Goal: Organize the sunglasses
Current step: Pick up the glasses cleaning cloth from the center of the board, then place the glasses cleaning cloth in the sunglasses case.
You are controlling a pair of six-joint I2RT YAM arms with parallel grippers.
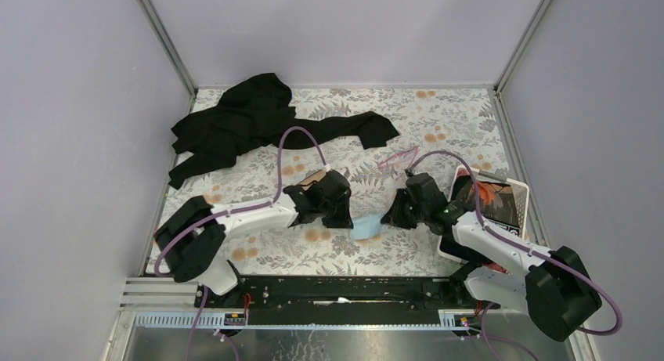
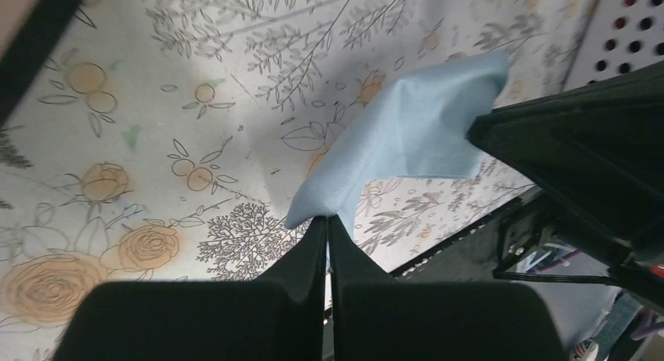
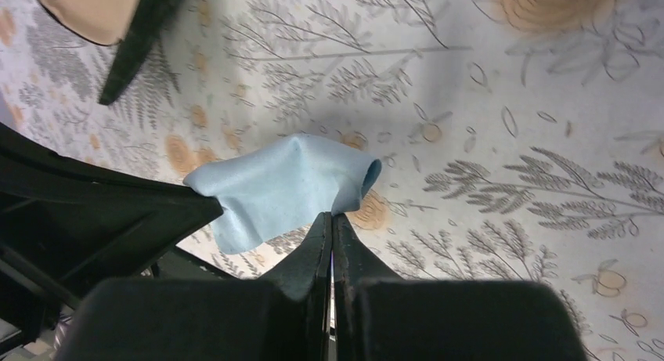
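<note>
The pink sunglasses (image 1: pixel 398 157) lie on the floral table behind the right gripper, held by neither gripper and out of both wrist views. A light blue cloth (image 1: pixel 366 226) hangs between the two grippers. My left gripper (image 1: pixel 350 218) is shut on one corner of the cloth (image 2: pixel 407 134), pinched at its tips (image 2: pixel 327 218). My right gripper (image 1: pixel 387 216) is shut on the opposite edge of the cloth (image 3: pixel 282 189), at its tips (image 3: pixel 330 214). The open black case with tan lining (image 1: pixel 313 177) sits just behind the left gripper and shows in the right wrist view (image 3: pixel 94 12).
A black garment (image 1: pixel 250 122) lies spread across the back left of the table. A white box (image 1: pixel 501 204) with orange and black items stands at the right edge, beside the right arm. Grey walls close in the table on three sides.
</note>
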